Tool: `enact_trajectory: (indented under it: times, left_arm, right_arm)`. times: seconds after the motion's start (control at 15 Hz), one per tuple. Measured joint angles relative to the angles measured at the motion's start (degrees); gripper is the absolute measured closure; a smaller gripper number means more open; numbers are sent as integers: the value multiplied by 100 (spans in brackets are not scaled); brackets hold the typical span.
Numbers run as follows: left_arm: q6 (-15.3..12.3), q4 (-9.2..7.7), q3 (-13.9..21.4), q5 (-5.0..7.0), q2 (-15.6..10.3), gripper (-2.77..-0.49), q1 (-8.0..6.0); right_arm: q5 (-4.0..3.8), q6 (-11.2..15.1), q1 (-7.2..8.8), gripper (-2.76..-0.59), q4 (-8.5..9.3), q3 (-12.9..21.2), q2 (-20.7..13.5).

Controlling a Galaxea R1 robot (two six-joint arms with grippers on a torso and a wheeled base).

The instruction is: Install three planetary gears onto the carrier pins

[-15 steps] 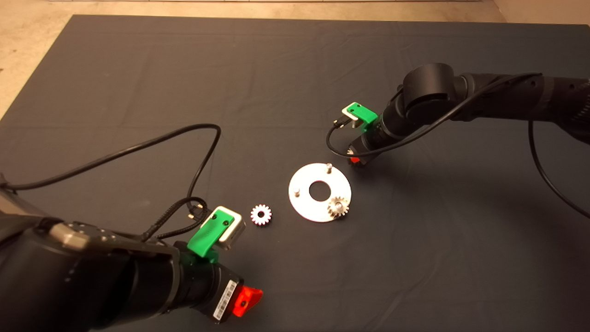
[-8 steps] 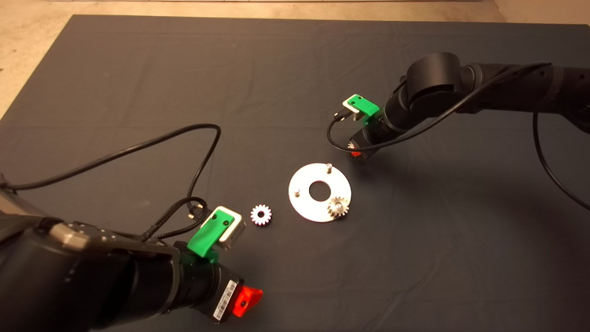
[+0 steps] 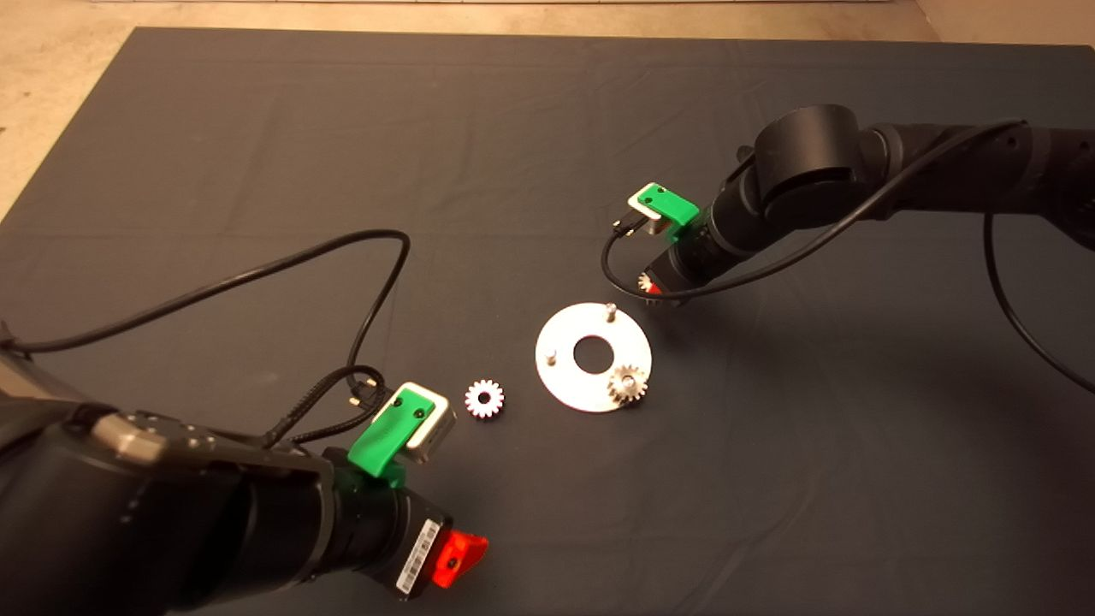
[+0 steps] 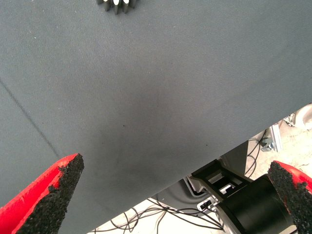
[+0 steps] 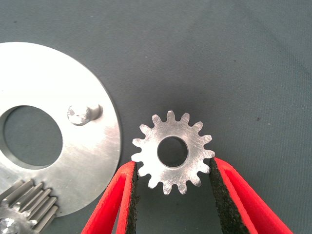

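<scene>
The right gripper [image 5: 171,192] pinches a gear [image 5: 171,151] by its teeth, flat between both pads, above the mat [image 3: 257,154] just beside the disc [image 3: 565,376] near one bare pin [image 3: 611,310]. A second gear [image 3: 629,383] sits on another pin; the third pin [image 3: 553,354] is bare. The third gear [image 3: 485,398] lies on the mat beside the disc. The left gripper [image 4: 165,195] waits, spread wide, at the mat's near edge.

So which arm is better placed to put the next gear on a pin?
The right. The right gripper is shut on a gear just beside the carrier disc, close to a bare pin. The left gripper waits open at the mat's near edge, holding nothing, apart from the loose gear.
</scene>
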Motion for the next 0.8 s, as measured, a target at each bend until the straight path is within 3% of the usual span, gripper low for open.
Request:
enact_trajectory:
  times: [0.4, 0.8]
  left_arm:
    - [-33, 0, 0, 0, 0, -275, 0]
    - [-35, 0, 0, -2, 2, -275, 0]
  right_arm:
    - [10, 155, 245, -97, 0, 272, 15]
    - [29, 252, 249, -97, 2, 473, 98]
